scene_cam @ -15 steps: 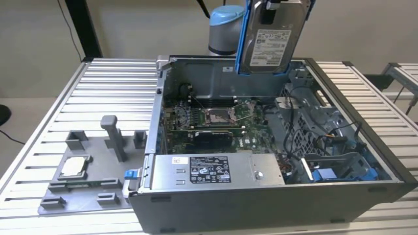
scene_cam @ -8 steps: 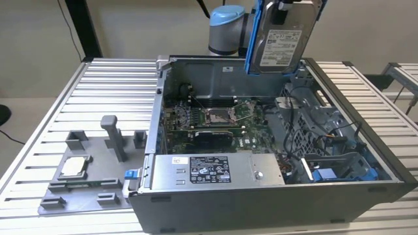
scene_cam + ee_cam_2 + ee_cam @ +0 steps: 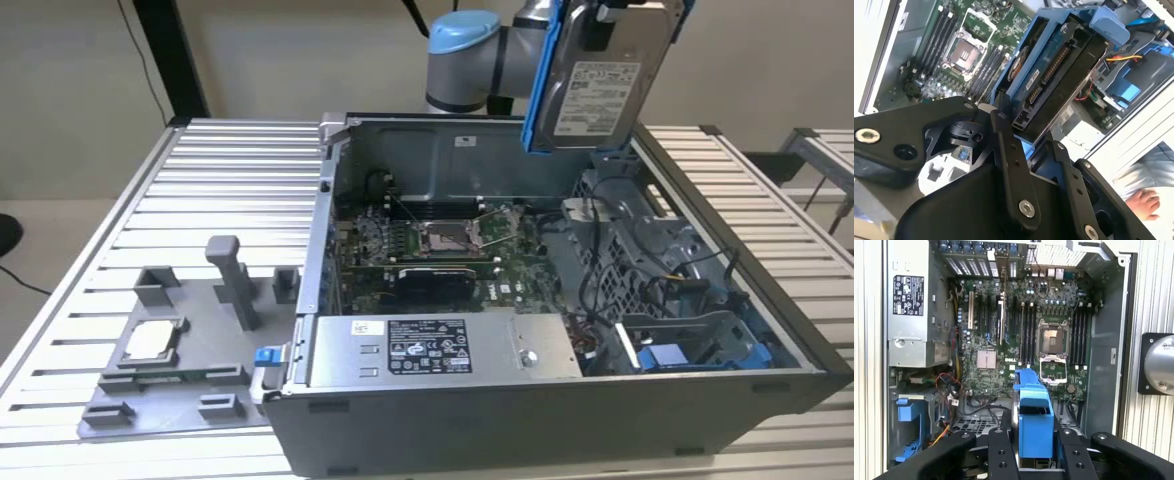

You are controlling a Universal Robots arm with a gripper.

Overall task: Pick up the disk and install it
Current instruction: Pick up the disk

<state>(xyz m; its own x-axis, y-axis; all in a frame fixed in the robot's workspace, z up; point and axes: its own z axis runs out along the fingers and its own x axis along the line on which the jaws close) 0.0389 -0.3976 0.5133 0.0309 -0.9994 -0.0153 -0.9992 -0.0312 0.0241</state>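
Firmly, the black two-finger gripper (image 3: 1033, 440) clamps the flat silver-grey metal disk (image 3: 603, 85), framed in blue plastic. The disk hangs on edge, its long axis near vertical and its white label facing the exterior view, above an open grey computer case (image 3: 414, 150) on a ribbed aluminium table (image 3: 227, 190), with a beige wall (image 3: 294, 60) behind.

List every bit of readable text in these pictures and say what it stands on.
On the disk, white label: too small to read.
On the grey box, black label: too blurred to read.
On the grey box, white sticker: too small to read.
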